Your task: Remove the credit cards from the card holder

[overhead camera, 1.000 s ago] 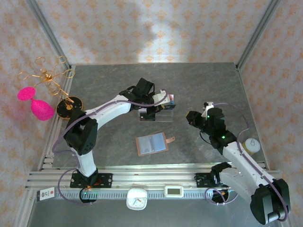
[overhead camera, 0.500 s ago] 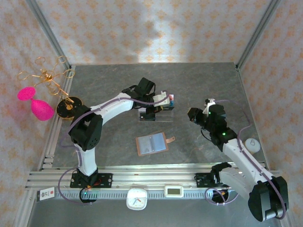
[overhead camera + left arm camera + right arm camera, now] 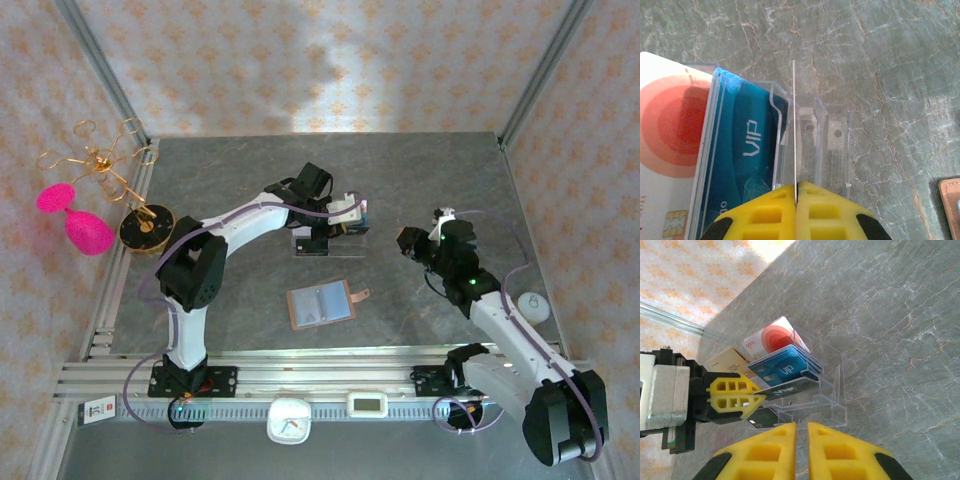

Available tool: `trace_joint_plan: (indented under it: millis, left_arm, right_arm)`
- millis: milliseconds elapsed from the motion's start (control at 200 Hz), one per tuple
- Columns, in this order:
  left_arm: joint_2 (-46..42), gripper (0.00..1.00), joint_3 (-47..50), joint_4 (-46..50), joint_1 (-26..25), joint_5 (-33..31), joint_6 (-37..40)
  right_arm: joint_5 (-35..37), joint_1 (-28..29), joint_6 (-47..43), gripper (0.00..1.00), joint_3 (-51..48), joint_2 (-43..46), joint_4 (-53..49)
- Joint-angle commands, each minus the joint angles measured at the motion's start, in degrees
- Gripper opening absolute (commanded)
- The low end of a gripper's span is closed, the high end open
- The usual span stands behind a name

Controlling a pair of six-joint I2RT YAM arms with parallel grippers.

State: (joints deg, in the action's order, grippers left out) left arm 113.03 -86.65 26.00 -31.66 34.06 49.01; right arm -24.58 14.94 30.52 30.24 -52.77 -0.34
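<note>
The left gripper (image 3: 796, 192) pinches a thin card (image 3: 794, 125) edge-on over the clear acrylic stand (image 3: 812, 135), beside a blue VIP card (image 3: 742, 150). The right gripper (image 3: 801, 432) hovers nearby, fingers slightly apart. The card holder (image 3: 320, 304) lies open on the table (image 3: 420, 170).

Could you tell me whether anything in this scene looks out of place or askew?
Nothing stands out. The card holder lies open and flat on the table, and the cards already in the clear stand sit upright in their tiers.
</note>
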Motion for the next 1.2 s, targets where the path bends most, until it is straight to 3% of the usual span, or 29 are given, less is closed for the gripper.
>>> trace_joint_plan:
  millis: [0, 410, 491, 586, 826, 981, 1081, 1196]
  left_arm:
    - [0.61, 0.00, -2.03, 1.95, 0.20, -0.11, 1.85]
    - [1.05, 0.00, -2.16, -0.25, 0.27, -4.08, -4.57]
    - [0.91, 0.17, -2.78, -0.02, 0.26, -4.42, -6.20]
    - [0.63, 0.31, -3.46, 0.14, 0.19, -4.88, -7.63]
    - [-2.83, 0.35, -6.36, -0.45, 0.19, -3.19, -13.72]
    - [-10.88, 0.38, -2.00, -9.84, 0.18, 1.46, -25.02]
    - [-18.54, 0.42, 8.72, -22.70, -0.02, 3.08, -37.00]
    - [-30.23, 0.44, 24.87, -39.98, -0.33, -1.04, -52.41]
  right_arm:
    - [-0.73, -0.39, -1.10, 0.13, 2.18, -0.22, 1.93]
    - [-1.82, -0.44, -0.72, 0.14, 2.02, -0.27, 2.62]
    - [-2.16, -0.44, -0.58, 0.17, 1.84, -0.05, 2.71]
    - [-2.27, -0.44, -0.69, 0.21, 1.71, 0.51, 2.62]
    - [-8.00, -0.06, -2.56, 0.37, 1.03, -0.22, 3.91]
    - [-0.43, 11.95, -6.15, 0.43, 2.30, -4.44, 2.39]
    - [4.53, 20.93, -7.54, 0.45, 3.10, -7.98, 2.12]
    - [9.40, 31.15, -9.62, 0.47, 4.49, -12.57, 1.65]
